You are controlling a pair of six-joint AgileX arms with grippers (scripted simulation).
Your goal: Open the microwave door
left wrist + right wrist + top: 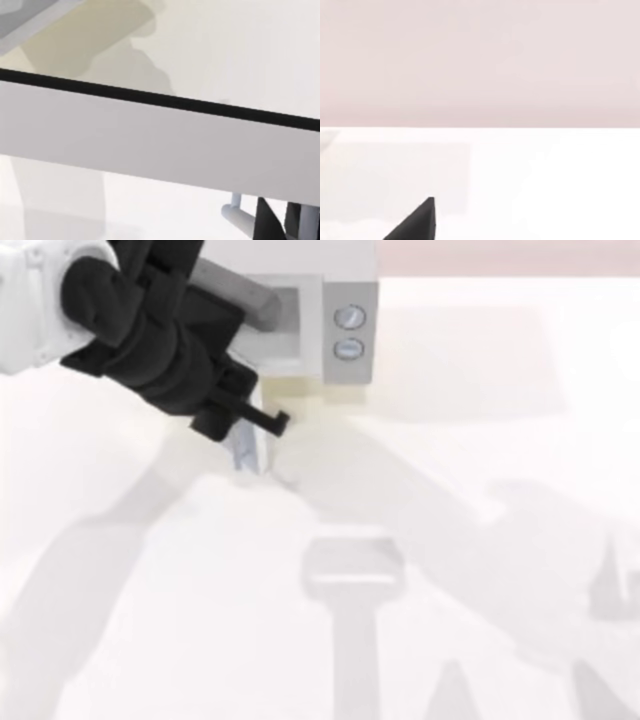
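Top view: the microwave door [248,445] already stands swung out from the microwave [335,330], cavity exposed; left gripper [262,423] clamped on its handle, little remaining.

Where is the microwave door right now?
In the top view, the light-grey microwave door is swung open, edge-on, at upper left, below the left gripper and left of the round silver knobs.
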